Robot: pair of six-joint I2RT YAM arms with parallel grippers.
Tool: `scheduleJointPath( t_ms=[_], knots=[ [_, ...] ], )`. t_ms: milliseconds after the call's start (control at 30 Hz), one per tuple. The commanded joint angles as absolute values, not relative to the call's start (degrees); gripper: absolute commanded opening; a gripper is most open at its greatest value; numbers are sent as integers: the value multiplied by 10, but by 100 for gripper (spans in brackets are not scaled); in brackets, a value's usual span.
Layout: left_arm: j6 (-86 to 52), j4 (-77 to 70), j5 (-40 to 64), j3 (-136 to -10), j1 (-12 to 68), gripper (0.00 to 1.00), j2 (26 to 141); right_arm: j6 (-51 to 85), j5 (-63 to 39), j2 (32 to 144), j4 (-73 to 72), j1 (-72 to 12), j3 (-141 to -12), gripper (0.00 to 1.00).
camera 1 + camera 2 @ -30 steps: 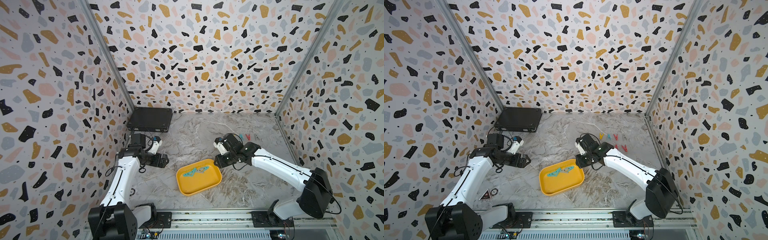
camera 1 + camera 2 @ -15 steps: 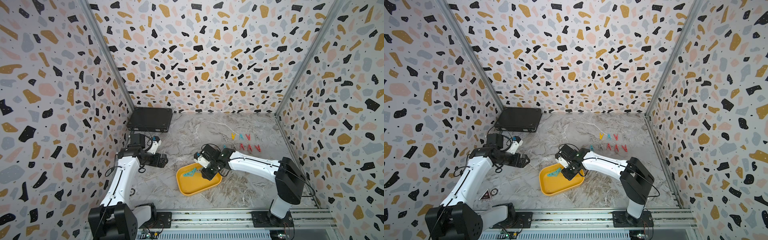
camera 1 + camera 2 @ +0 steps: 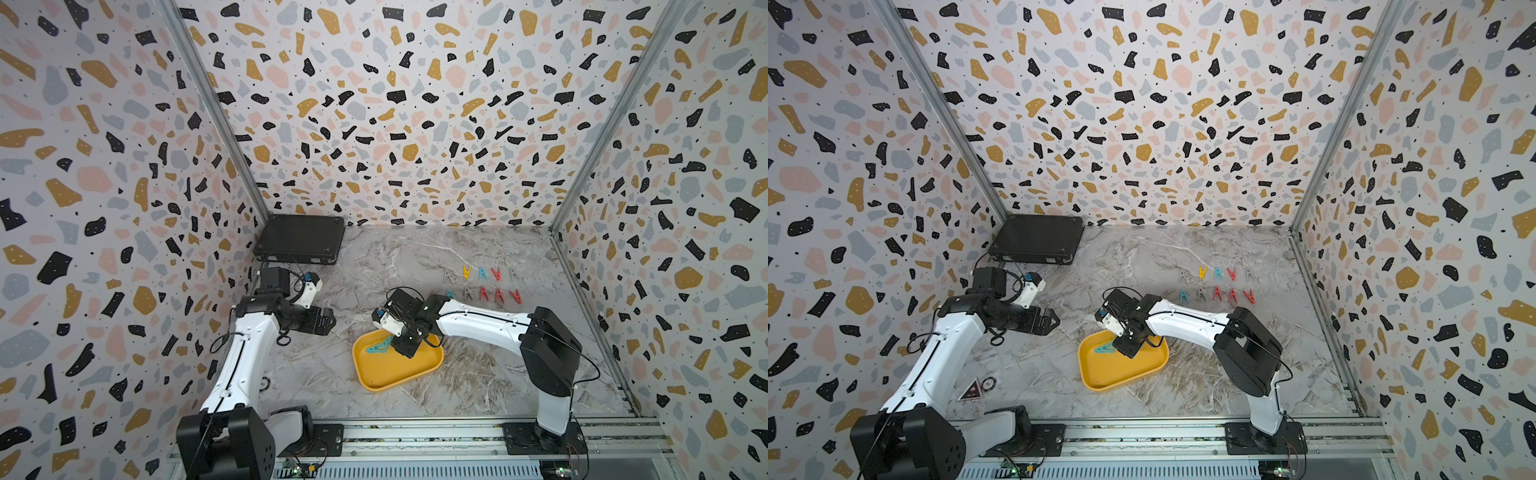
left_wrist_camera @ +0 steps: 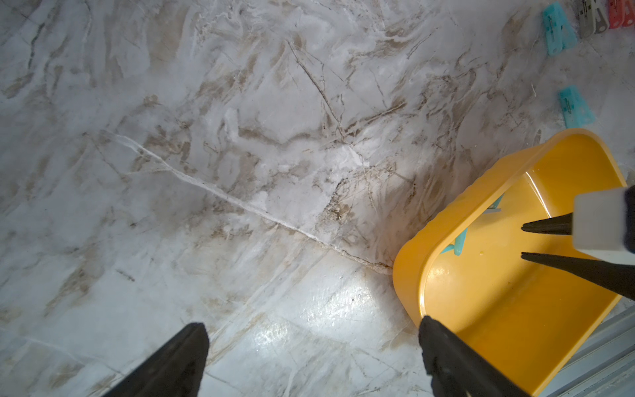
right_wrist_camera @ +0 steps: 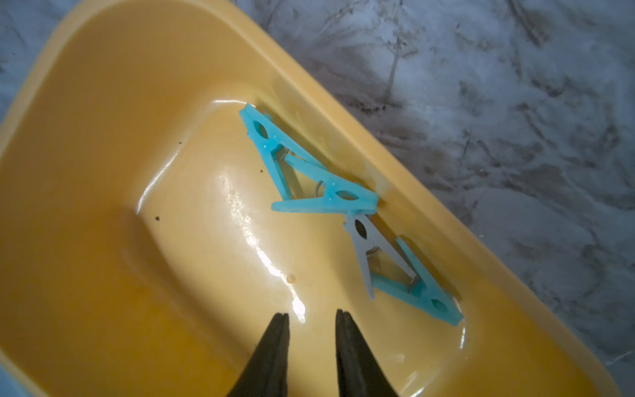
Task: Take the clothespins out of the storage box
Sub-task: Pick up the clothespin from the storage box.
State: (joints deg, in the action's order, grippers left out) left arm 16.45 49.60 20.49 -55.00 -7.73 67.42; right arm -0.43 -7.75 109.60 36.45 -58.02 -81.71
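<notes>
The yellow storage box lies on the marble table near the front middle. In the right wrist view three teal clothespins and a grey one lie along one wall of the box. My right gripper hangs inside the box just short of them, its jaws narrowly open with nothing between. Several more clothespins lie in two rows on the table at the back right. My left gripper stands wide open and empty left of the box.
A flat black case lies in the back left corner. Speckled walls close in the table on three sides. A metal rail runs along the front edge, carrying both arm bases.
My right arm has swung from beside the box's right rim to over its inside, above the teal pins, and its jaws have narrowed. The left arm has stayed still.
</notes>
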Motion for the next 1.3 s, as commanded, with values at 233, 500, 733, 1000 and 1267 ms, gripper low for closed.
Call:
scheduleJointPath(
  t_ms=[233, 500, 733, 1000, 1267],
  knots=[
    [166, 492, 215, -544, -81, 100, 674, -39, -33, 1130, 376, -581, -847, 29],
    [166, 492, 216, -544, -82, 100, 674, -47, -22, 1134, 375, -581, -849, 30],
    [166, 492, 216, -544, -83, 100, 672, -52, -20, 1153, 370, -578, -852, 30],
    [167, 491, 217, -544, -83, 100, 673, -52, -27, 1168, 365, -576, -850, 29],
    [166, 492, 218, -544, -84, 100, 672, -41, -46, 1144, 357, -576, -833, 17]
  ],
)
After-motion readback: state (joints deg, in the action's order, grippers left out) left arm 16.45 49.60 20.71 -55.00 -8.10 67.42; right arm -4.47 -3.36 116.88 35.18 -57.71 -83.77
